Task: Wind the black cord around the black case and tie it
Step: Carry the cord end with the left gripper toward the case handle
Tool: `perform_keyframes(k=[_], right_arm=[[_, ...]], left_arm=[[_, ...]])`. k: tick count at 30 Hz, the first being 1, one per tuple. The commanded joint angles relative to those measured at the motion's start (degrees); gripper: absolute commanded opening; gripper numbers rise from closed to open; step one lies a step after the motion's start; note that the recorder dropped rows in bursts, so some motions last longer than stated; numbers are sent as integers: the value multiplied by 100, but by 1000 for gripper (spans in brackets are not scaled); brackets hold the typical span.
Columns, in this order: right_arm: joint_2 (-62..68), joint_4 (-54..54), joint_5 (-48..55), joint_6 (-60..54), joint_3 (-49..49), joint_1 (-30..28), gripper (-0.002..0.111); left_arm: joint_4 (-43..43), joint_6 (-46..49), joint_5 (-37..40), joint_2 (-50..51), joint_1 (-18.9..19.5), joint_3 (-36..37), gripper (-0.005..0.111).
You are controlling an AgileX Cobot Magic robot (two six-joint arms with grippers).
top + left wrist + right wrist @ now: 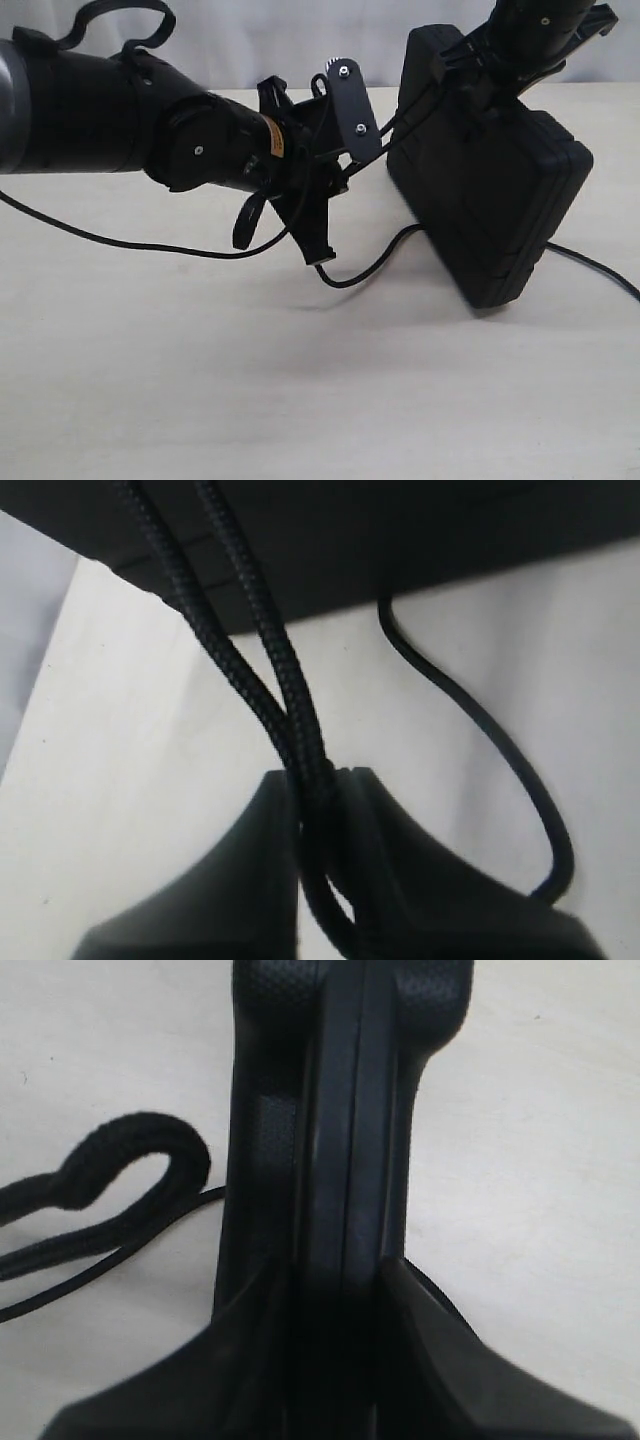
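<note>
You've got the table (300, 400) w/ the black case (500, 200) stood up on one edge, tilted, on the right side. Your R gripper (335, 1290) comes in from above and is clenched on the case's upper edge, a finger on each face. Your L gripper (320, 790) sits just left of the case, pinching two strands of the black cord (290, 700), which run taut to the case's top. More cord lies slack on the table by the case's base, w/ a looped end nearby.
</note>
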Motion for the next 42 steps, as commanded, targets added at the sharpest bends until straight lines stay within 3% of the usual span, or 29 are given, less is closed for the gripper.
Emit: perform_keyframes(k=[1,4,10,12,18,25,32,42], right_arm=[[183,187,209,-44,166,-16,4],[183,187,209,-44,166,-16,4],[183,187,209,-44,166,-16,4],[183,187,209,-44,166,-16,4],[183,200,209,-44,166,-16,4],[183,297,209,-84,166,-16,4],[183,296,209,-84,166,-16,4],[183,334,209,-84,166,-6,4]], left_arm=[[-100,22,457,24,-19,-2,0],[-586,471,765,14,-8,-151,0],[-3310,2700,1889,24,343,-834,0],[-3676,2843,2120,24,517,-1022,0],[-3667,2780,2386,35,802,-1111,0],[-3803,3208,2826,374,789,-1137,0],[-4223,3441,2094,457,791,-1137,0],[-4286,3441,2049,730,791,-1137,0]])
